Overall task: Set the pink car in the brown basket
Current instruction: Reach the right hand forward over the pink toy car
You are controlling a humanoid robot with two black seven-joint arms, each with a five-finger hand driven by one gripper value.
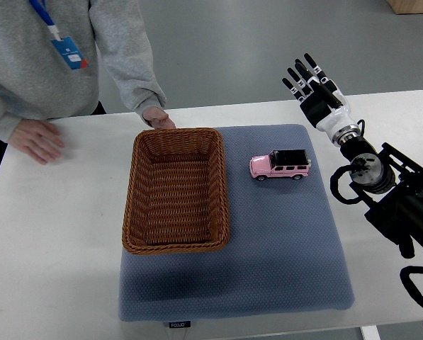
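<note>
Pink car (280, 165) on blue mat (282, 248), beside brown basket (176, 190), right robot hand (314, 88) released

open mat (282, 234) around pink car (280, 165) (basket (176, 191) left)

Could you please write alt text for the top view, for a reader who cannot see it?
A pink car sits on a blue mat, just right of an empty brown basket. The right robot hand hovers open beyond the car, touching nothing, while a person's hand rests by the basket's far rim.
</note>
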